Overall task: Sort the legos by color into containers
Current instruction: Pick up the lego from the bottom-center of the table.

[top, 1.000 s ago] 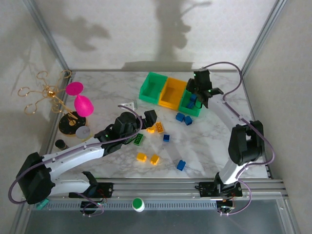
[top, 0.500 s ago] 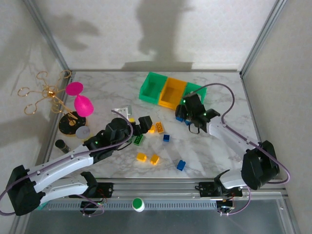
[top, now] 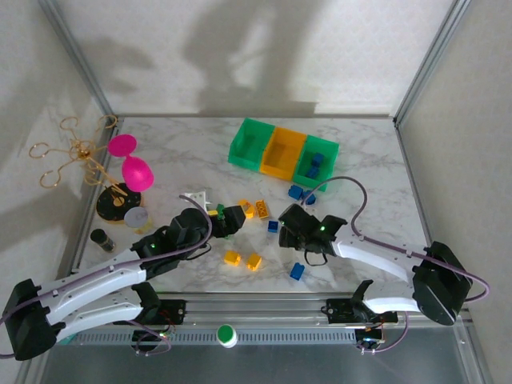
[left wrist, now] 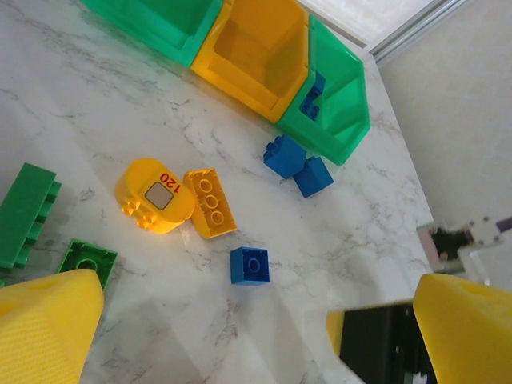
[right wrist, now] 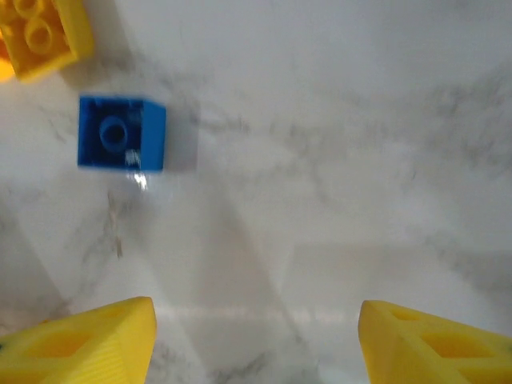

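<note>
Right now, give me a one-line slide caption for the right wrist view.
Open right gripper above the marble tabletop, a small blue plastic brick lying just ahead of it.

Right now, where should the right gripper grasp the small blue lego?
Probably its two opposite flat side walls, from straight above: the blue lego sits upside down and square on the table, with bare surface on every side.

Top view bright, evenly lit; big soft shadows on back wall (top: 240, 56). Left wrist view sharp, yellow fingers (left wrist: 46, 328) at bottom corners soft. Right wrist view blurred throughout; blue brick (right wrist: 122, 134) smeared, small glare streak beneath it on desk (right wrist: 336, 144).
</note>
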